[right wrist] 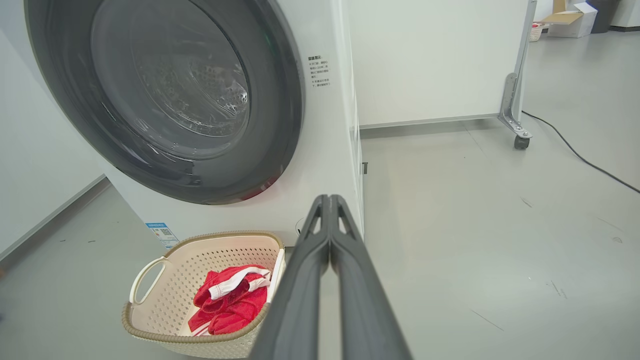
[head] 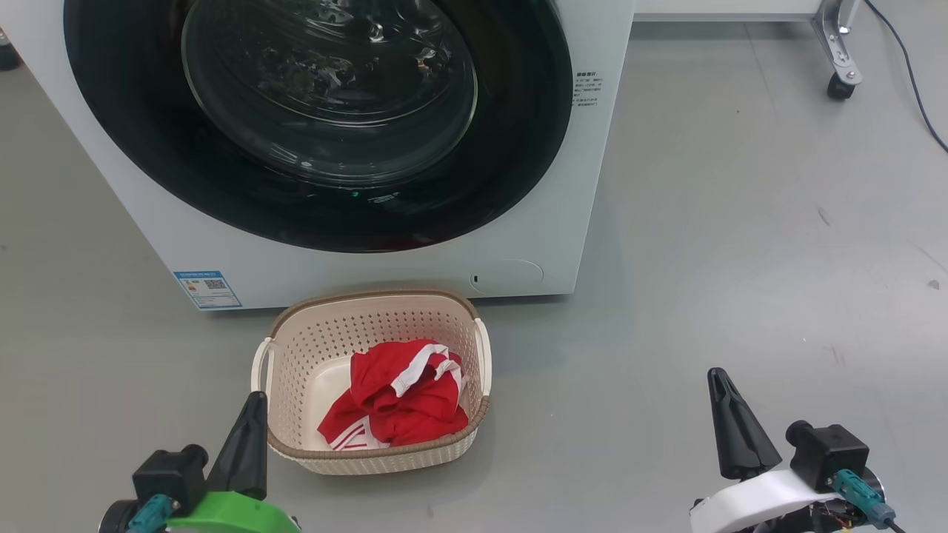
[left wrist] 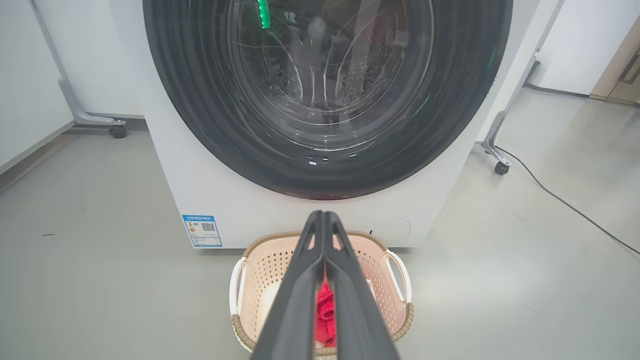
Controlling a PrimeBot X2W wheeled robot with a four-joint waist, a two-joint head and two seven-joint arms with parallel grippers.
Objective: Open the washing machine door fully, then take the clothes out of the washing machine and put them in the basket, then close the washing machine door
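1. Door (head: 318,126): you would have found it flush against the front of the washing machine (head: 370,274), its black rim seated all round. Judged closed, so the last step looked done.
2. Clothes (head: 400,407): the red bundle with white stripes lay inside the basket (head: 311,333), toward its right side. You could make out no garment through the glass, though reflections hid part of the drum. A faint red glint at the door's lower rim was probably the bundle mirrored.
3. Basket: it stood on the floor (head: 703,259) just in front of the machine, below the door.
4. Left gripper (head: 255,403): jaws pressed together on nothing, near the basket's near left corner.
5. Right gripper (head: 718,381): jaws likewise closed and empty, over bare floor well to the basket's right.
6. Progress: you could take all three steps as complete, with nothing visibly left to do.
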